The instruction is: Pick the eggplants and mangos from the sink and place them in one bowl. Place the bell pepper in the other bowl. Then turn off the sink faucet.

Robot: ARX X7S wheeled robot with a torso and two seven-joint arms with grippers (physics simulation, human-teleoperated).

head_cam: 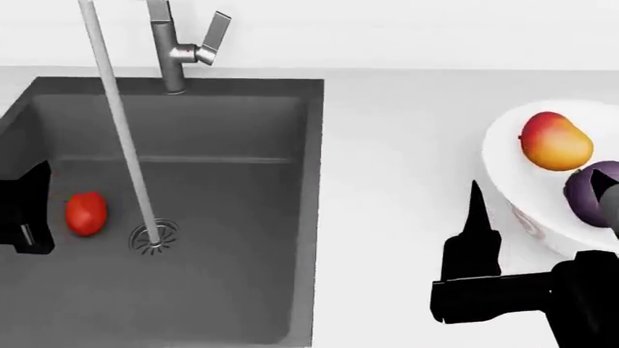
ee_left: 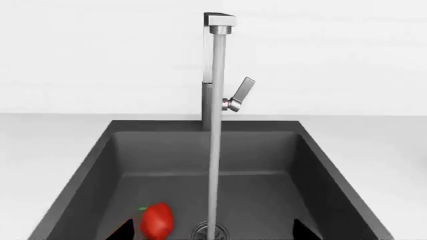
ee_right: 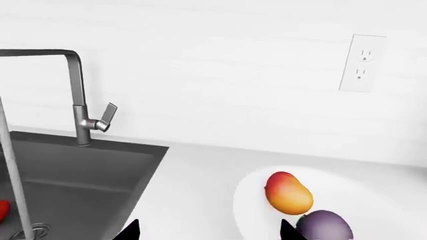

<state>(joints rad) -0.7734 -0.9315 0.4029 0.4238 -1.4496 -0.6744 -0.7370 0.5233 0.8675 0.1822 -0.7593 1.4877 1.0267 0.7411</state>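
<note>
The red bell pepper (ee_left: 157, 220) (head_cam: 85, 212) lies on the floor of the dark sink (ee_left: 267, 150) (head_cam: 242, 217), left of the drain (head_cam: 155, 237). My left gripper (ee_left: 213, 232) (head_cam: 27, 210) hangs open over the sink with nothing in it, and one tip is close beside the pepper. Water runs from the sink faucet (ee_left: 212, 65) (head_cam: 172, 51) (ee_right: 79, 100). The white bowl (head_cam: 512, 174) (ee_right: 250, 200) on the counter holds the mango (head_cam: 554, 140) (ee_right: 288, 192) and the eggplant (head_cam: 588, 194) (ee_right: 325, 225). My right gripper (head_cam: 537, 214) (ee_right: 208, 232) is open and empty at the bowl's near rim. The other bowl is out of view.
The faucet's slanted lever (ee_left: 241, 95) (head_cam: 213, 32) (ee_right: 107, 117) stands to the right of its post. A wall outlet (ee_right: 363, 62) sits above the white counter (head_cam: 396, 145), and the white wall rises behind the sink.
</note>
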